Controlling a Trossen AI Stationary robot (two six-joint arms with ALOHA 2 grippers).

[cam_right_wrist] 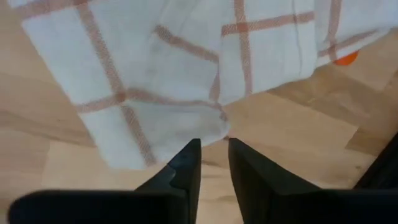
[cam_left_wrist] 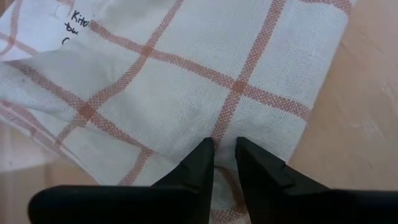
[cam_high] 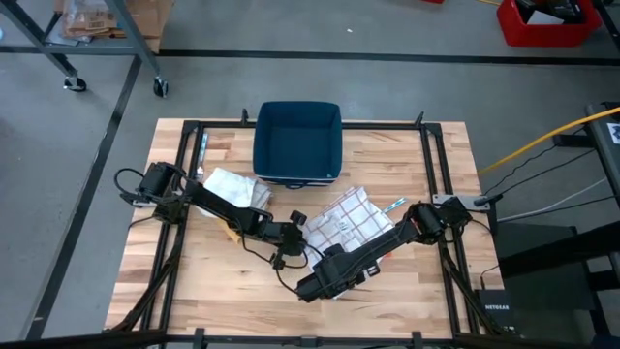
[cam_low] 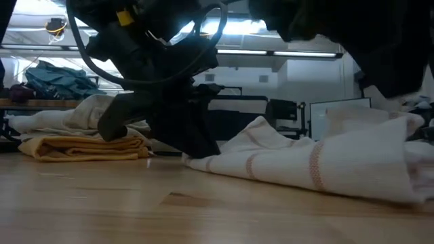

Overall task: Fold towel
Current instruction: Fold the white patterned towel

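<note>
The left gripper (cam_left_wrist: 225, 158) is over the towel (cam_left_wrist: 205, 81). The right gripper (cam_right_wrist: 213, 163), slightly apart, hangs just off its corner; it might grab only air.

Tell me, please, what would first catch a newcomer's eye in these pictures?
The checked towel, white with orange lines, lies rumpled at the middle of the wooden table. Both grippers work at it: the left gripper is over the cloth and the right gripper at a corner near the table's front. Behind sit a blue bin and, to its left, folded towels.
</note>
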